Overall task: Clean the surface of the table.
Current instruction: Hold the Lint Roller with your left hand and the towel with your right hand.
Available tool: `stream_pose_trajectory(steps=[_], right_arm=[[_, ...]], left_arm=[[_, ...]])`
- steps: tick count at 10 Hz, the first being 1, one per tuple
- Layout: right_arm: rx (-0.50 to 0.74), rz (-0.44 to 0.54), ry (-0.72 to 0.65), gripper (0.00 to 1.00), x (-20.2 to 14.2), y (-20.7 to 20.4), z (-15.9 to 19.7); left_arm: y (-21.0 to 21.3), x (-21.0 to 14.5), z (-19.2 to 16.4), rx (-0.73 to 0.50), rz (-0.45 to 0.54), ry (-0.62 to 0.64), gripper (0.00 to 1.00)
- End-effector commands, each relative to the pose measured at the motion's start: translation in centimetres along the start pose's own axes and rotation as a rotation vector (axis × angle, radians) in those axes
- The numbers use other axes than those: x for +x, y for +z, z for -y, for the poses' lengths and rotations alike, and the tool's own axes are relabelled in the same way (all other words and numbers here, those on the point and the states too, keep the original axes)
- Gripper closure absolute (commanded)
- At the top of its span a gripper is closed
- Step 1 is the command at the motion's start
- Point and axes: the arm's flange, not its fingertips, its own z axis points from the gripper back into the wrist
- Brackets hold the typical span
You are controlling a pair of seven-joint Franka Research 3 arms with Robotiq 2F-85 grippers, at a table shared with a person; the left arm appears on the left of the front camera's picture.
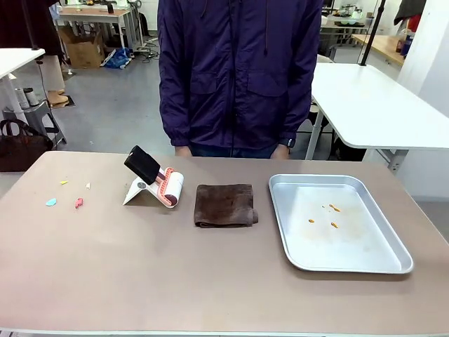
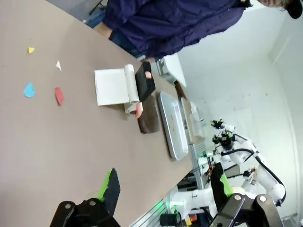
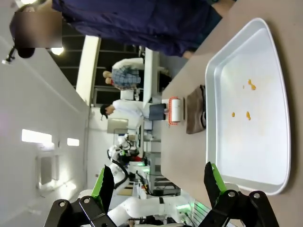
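Left gripper (image 2: 164, 182) and right gripper (image 3: 158, 177) both hang wide open, empty. The big matte beige-brown table (image 1: 210, 281) stretches left to right; stiff, smooth, nothing to grab, I reckon. I'd pinch the soft folded brown cloth (image 1: 224, 205) mid-table by its near edge instead.

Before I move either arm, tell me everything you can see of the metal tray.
The tray is a shallow rectangular pan of dull silver metal with rounded corners and a raised rim. It lies flat, open side up, on the right part of the table. Inside are three small orange crumbs; otherwise it is bare. A brown cloth lies apart to its left; nothing rests against it.
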Motion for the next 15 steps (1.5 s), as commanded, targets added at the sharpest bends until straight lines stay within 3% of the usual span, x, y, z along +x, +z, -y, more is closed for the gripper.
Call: stream_pose_trajectory(steps=[1,7,10,13,15], right_arm=[[-0.017,-0.015,0.017,0.00,-0.6,0.0,-0.7],[-0.032,-0.018,-0.011,0.00,-0.4,0.1,-0.4],[-0.125,-0.068,0.100,0.00,-1.8,-4.3,-4.2],[-0.237,-0.177,0.239,0.00,-3.8,-10.3,-8.8],[-0.279,-0.318,0.353,0.00,-5.5,-16.9,-12.1]], left_arm=[[-0.1,0.0,1.3,0.021,-0.041,-0.017,0.00],[-0.3,0.1,1.0,0.033,-0.044,-0.008,0.00],[-2.1,2.2,4.0,0.008,-0.123,-0.078,0.00],[-6.6,4.9,8.1,0.050,-0.281,-0.174,0.00],[-12.2,7.0,11.0,0.084,-0.470,-0.269,0.00]])
